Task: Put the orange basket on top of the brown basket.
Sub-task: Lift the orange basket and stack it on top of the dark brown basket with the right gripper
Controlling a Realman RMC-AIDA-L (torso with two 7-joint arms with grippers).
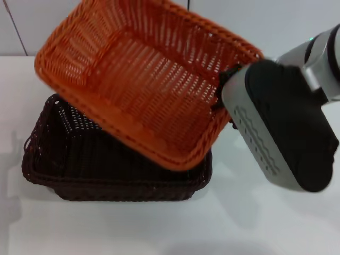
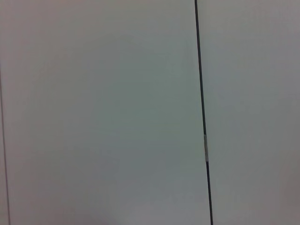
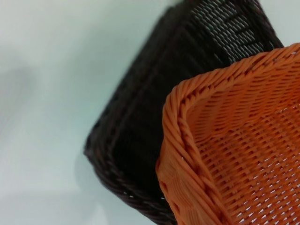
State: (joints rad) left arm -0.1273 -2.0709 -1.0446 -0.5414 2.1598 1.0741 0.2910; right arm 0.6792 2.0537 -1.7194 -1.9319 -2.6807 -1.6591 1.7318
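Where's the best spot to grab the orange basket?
Its braided rim, from the robot's right. The orange basket hangs tilted over the brown basket, and the right claw meets the rim there. The open weave looks stiff enough to keep its shape.

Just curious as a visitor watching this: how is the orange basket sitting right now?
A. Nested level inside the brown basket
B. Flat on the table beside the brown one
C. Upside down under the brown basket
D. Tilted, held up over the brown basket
D: the orange basket hangs tilted over the brown basket, with the right gripper at its rim; the brown one sits on the white table.
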